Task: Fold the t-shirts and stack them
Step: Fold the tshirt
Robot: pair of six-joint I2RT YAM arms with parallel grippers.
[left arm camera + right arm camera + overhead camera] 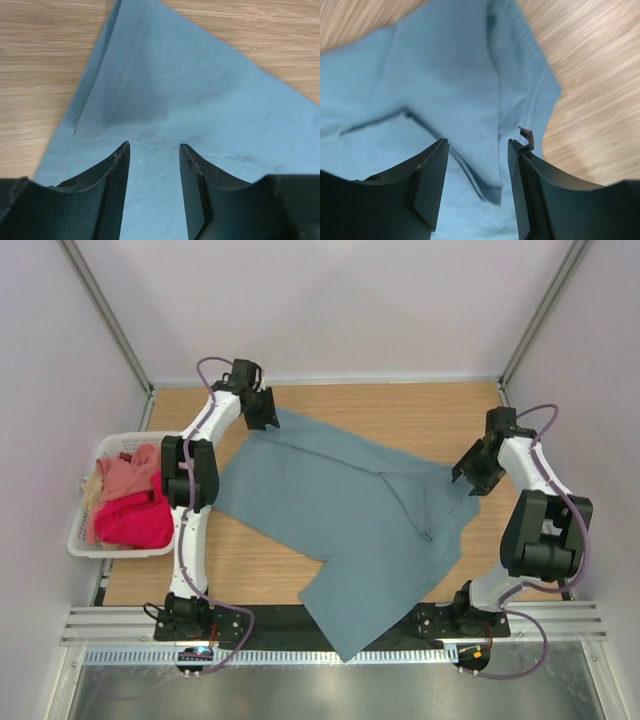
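Nearest me, a corner of the grey shirt (345, 510) droops over the front rail between the bases. On the left, pink shirts (135, 510) sit in the basket (80, 535). My left gripper (262, 412) hangs part-open and empty over the grey shirt's far-left corner. The cloth runs diagonally across the table to the right gripper (470, 478), likewise part-open and empty above the sleeve edge. Each arm is nearest its own end.

So we've got the big grey-teal t-shirt (350, 520) spread mostly flat but crooked across the bench (400, 410). It's creased toward its right side, and one corner droops over the near edge. We see the salmon shirt (130, 475), crimson-pink shirt (135, 522) and cream shirt (92, 490) crumpled together in the white basket (85, 548) on the left.
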